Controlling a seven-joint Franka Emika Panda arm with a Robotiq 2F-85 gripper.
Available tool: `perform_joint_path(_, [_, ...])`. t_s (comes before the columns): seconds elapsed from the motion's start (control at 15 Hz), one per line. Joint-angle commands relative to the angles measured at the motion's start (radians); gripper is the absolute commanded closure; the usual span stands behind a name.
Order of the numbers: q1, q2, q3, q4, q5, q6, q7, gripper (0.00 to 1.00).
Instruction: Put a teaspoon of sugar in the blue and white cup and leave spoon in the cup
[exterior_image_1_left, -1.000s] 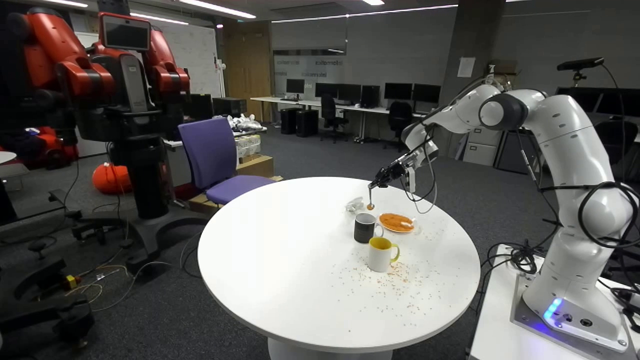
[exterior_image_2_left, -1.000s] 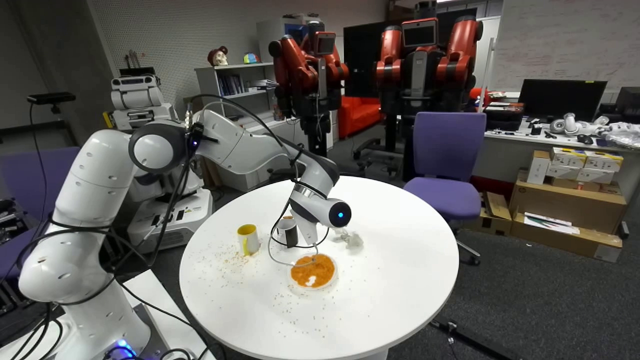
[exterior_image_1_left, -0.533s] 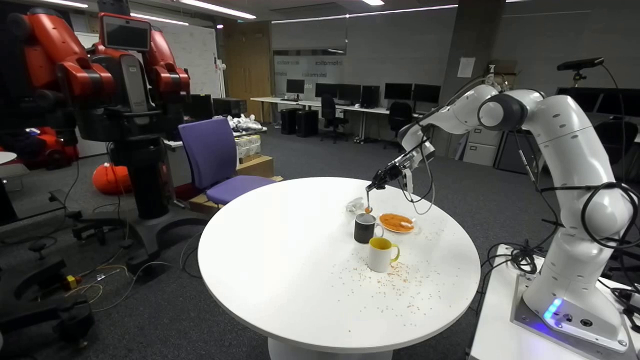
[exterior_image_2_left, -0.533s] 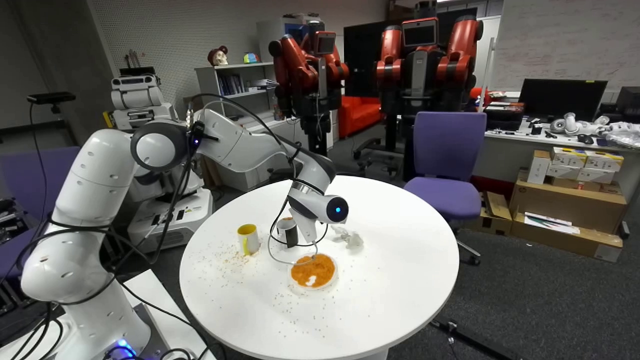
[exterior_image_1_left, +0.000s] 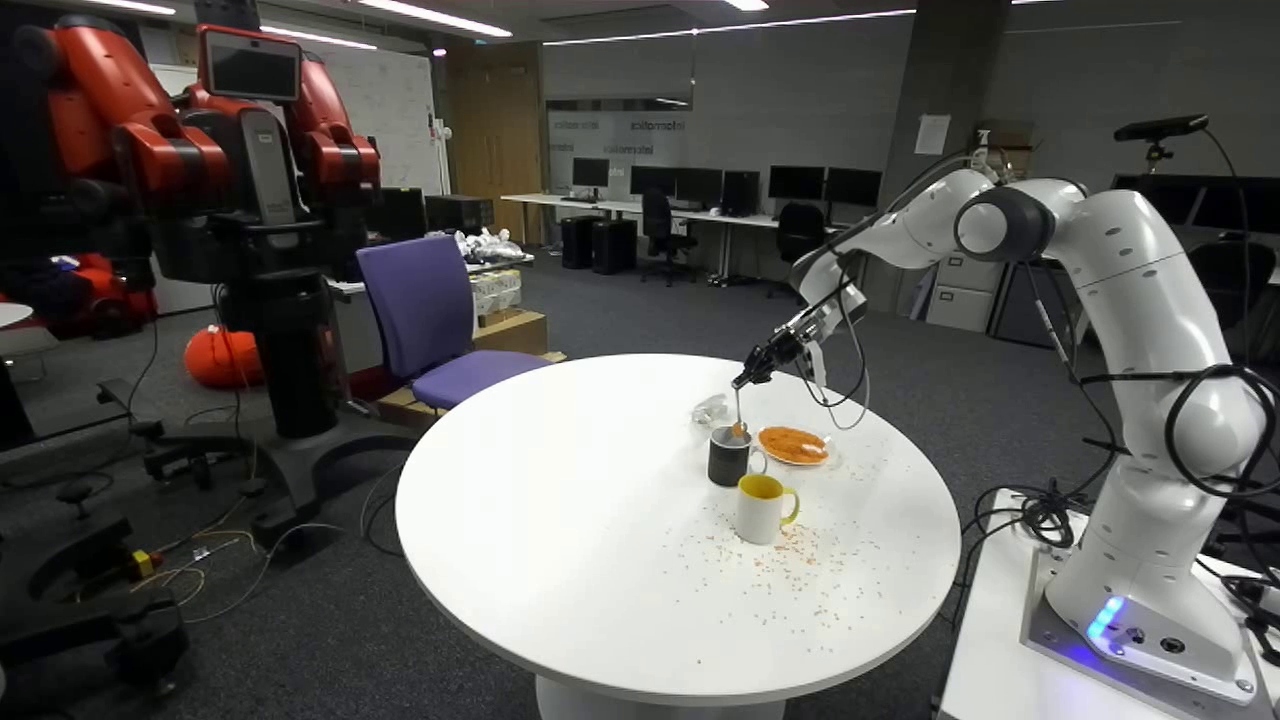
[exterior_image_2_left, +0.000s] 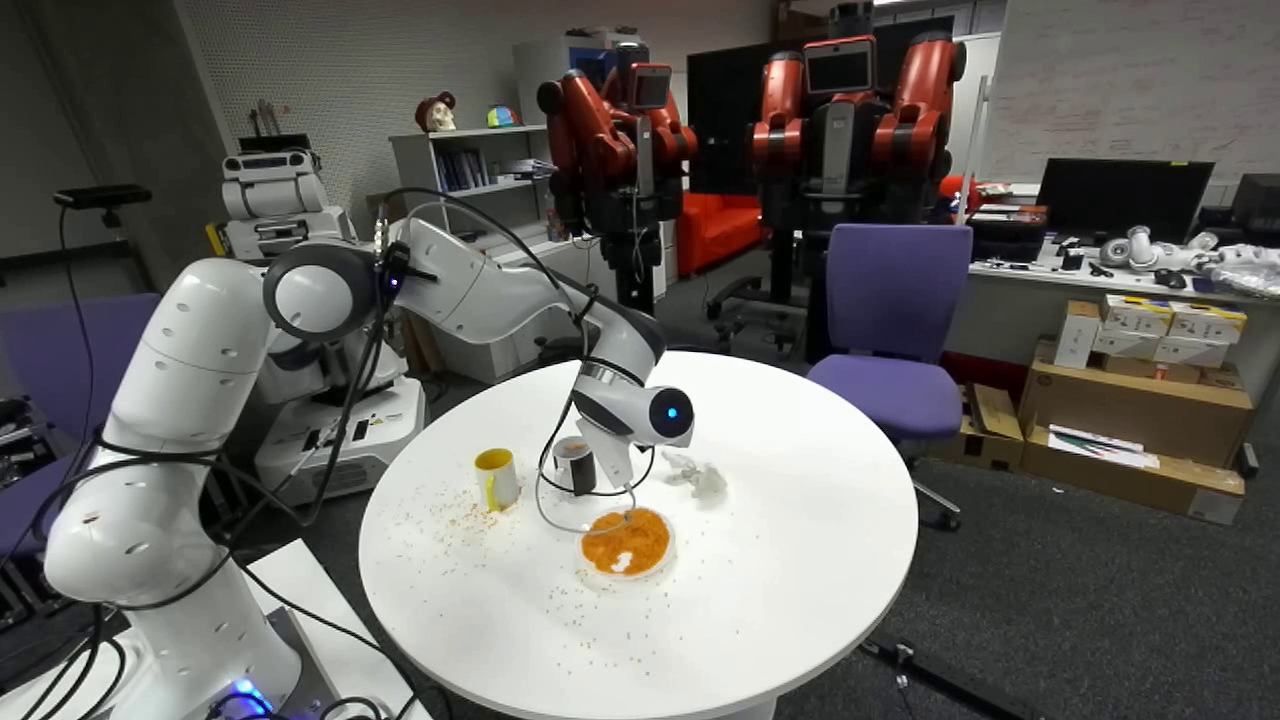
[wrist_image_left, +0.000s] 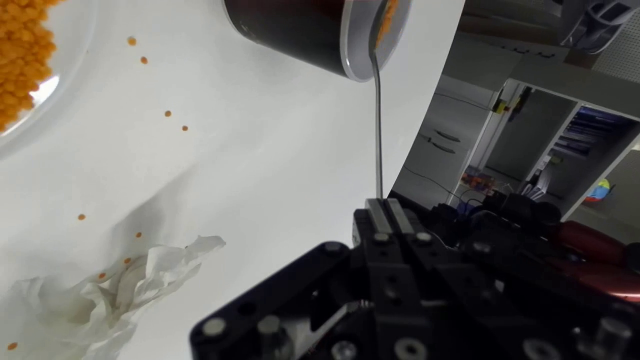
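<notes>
in the last second you lowered the spoon (wrist_image_left: 378, 115), and its bowl with orange grains (wrist_image_left: 388, 20) arrived at the mouth of the dark mug (exterior_image_1_left: 727, 464); above or inside, i could not tell. your gripper (wrist_image_left: 384, 204) was closed on the handle's end, with its fingers (wrist_image_left: 377, 220) nearly together. tipping seemed near, but i did not find any blue and white cup, so the target was doubtful.

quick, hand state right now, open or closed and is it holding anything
Hand: closed, holding the spoon by the end of its handle.
</notes>
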Motion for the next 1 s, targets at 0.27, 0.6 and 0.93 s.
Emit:
perform_joint_path(0.27, [0.016,-0.058,0.007,-0.074,-0.051,0.068,0.005,0.99])
perform_joint_path(0.6, [0.028,-0.059,0.014,-0.066,-0.057,0.080,0.019,0.99])
perform_joint_path(0.93, [0.057,-0.079,0.016,-0.055,-0.095,0.123,0.034,0.99])
